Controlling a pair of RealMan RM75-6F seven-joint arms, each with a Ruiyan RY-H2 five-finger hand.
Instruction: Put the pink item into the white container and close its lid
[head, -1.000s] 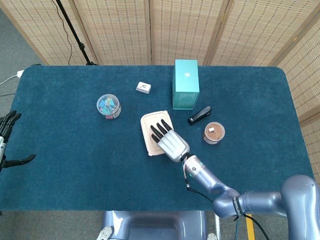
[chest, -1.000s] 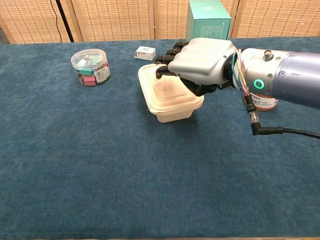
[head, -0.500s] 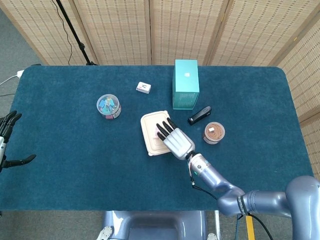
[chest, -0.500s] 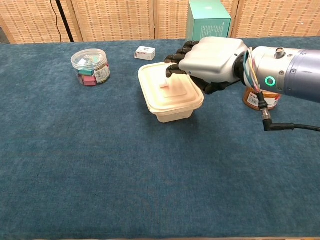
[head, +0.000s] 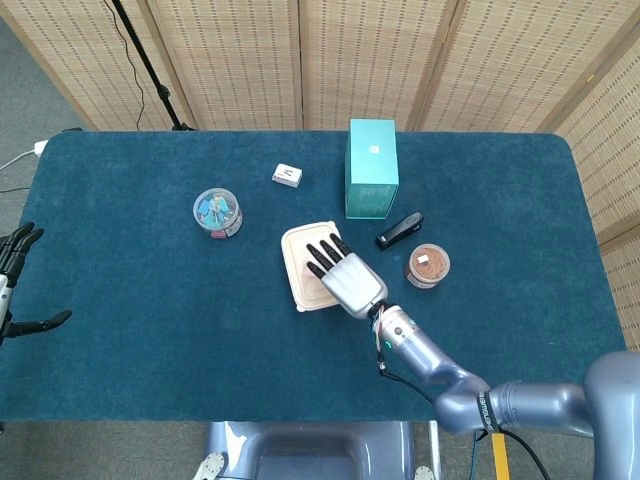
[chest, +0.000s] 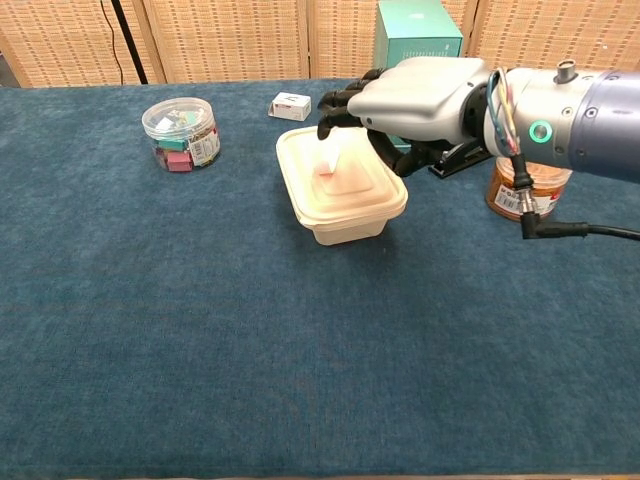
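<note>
Already the white container (chest: 342, 197) sat with its lid down near the middle of the tabletop (chest: 300, 350), and a faint pink patch showed through the translucent lid, so the pink item (chest: 327, 170) appeared to lie inside. Judged from its thin, pale plastic, the box would be light and somewhat flexible, likely to slide on the cloth or buckle if pressed off centre; the lid would best be pushed down flat at its rim and corners rather than in the raised middle.

Above it hovered the right hand (chest: 412, 98), palm down, its dark fingers (chest: 340, 104) extended over the far part of the lid, spread and holding nothing; whether the tips touched the lid could not be told. The left hand (head: 14, 270) hung at the far left edge of the head view, well away from the box, fingers apart and empty.

Just behind the box stood a teal carton (head: 371, 167), with a black stapler (head: 399, 229) and a brown jar (head: 427, 265) beside it.
</note>
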